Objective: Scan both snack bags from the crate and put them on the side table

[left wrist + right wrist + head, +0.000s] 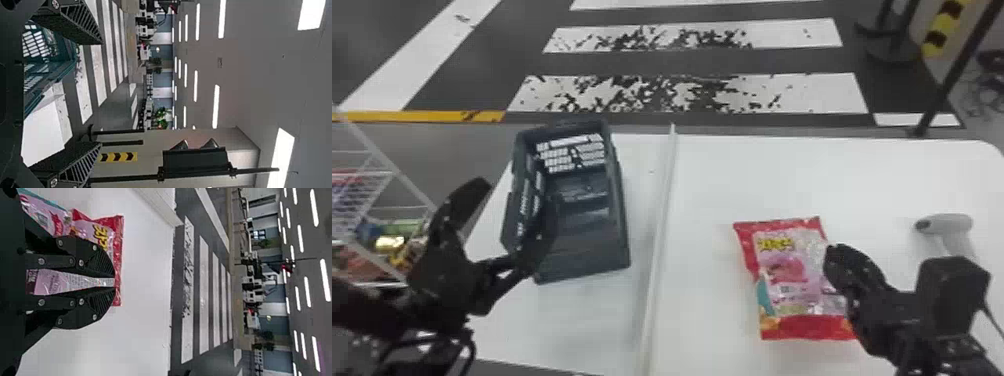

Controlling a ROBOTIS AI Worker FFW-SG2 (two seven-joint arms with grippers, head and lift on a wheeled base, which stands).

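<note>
Left gripper [516, 195]: spread, near boxy dark plastic crate [582, 240]. Right of it, you cannot tell if right gripper [837, 260] clasps flat red-pink plastic bag [787, 270].

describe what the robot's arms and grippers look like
The left arm and right arm are black. The left gripper and right gripper have black fingers with ribbed, tapering tips and small silvery screws. The right arm carries a boxy black housing with a thin dark cable.

Red-and-pink plastic snack bag [788, 270], head view's four o'clock: we find yellow lettering, illegible.
Flat yellow strip [944, 25], ten o'clock: we see black chevrons.
</note>
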